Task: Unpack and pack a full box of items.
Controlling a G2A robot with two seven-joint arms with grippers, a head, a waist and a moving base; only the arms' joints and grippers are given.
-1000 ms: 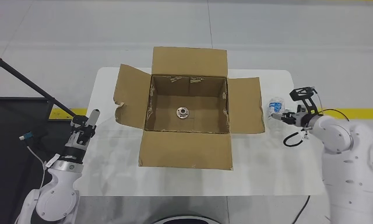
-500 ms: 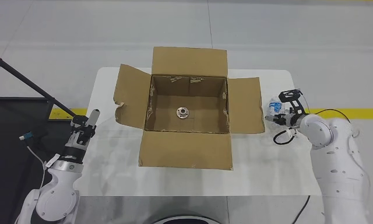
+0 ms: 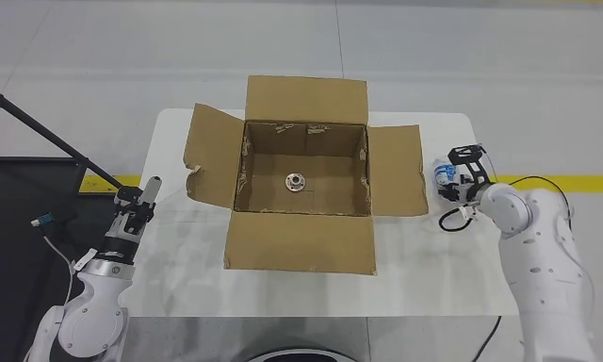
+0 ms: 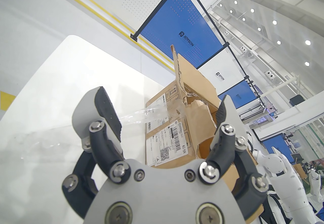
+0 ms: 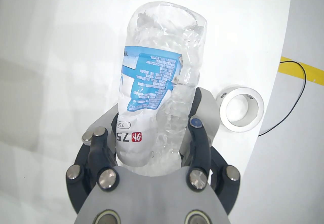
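The right gripper (image 5: 154,118) was closed partway on the body of a crumpled clear plastic bottle (image 5: 162,57), whose blue label faced the wrist camera and whose base pointed away from the wrist. In the top view the gripper held it low over the right side of the table (image 3: 424,277), just right of the box's right-hand flap; whether the bottle touched the tabletop could not be told. A white ring (image 5: 239,126) lay on the table just beside the gripper.

The cardboard box (image 3: 300,241) stood at the table's centre with all 4 flaps spread, and 1 small metal part (image 3: 296,181) lay on its floor. The left gripper (image 4: 164,108) hung wide and empty near the table's left edge, well apart from the box.

With 2 items outside and 1 inside, this looked like the packing half, the bottle about to be picked up. The next move would likely call for lifting it clear of the ring and flap.
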